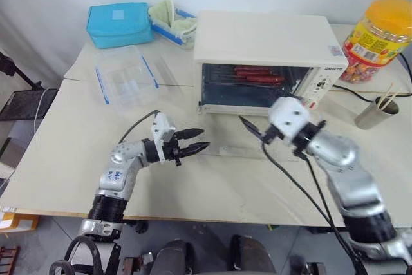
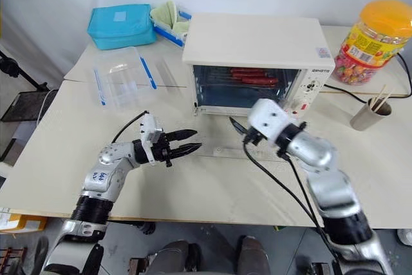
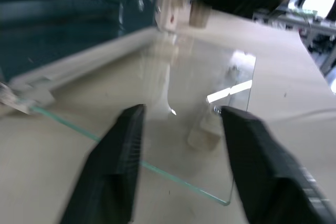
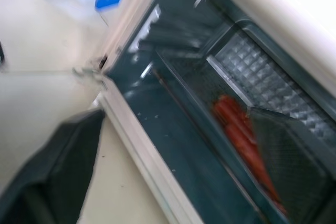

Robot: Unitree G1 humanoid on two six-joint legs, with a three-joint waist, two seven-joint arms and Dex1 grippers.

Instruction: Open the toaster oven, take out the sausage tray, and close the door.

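Sausages (image 1: 256, 74) on the sausage tray (image 4: 247, 129) sit inside the toaster oven (image 1: 264, 46), which stands toward the table's (image 1: 58, 159) far edge, right of middle. Its door (image 3: 157, 129) is already down, lying flat on the table in front of the opening.

My left gripper (image 1: 191, 144) hangs just above the table, near the door's left edge, fingers (image 3: 118, 166) spread apart and holding nothing. My right gripper (image 1: 257, 131) floats over the lowered glass, pointing at the cavity, with its fingers (image 4: 58, 166) wide apart and empty too.

Risks as I judge them: the glass panel lies directly under my right arm's path, so dipping low on the reach could knock or load the door. The cavity mouth looks low, so coming in skewed could clip the frame or jolt the rack and roll the sausages. The cable (image 1: 302, 191) trailing from my right wrist might drag across the door's handle.

Room is decent: bare table lies along the near edge and to the left, with the clear container (image 1: 125, 75) well off at the far left. On the right, a cup (image 1: 376, 113) and jar (image 1: 380, 30) crowd the oven's side.
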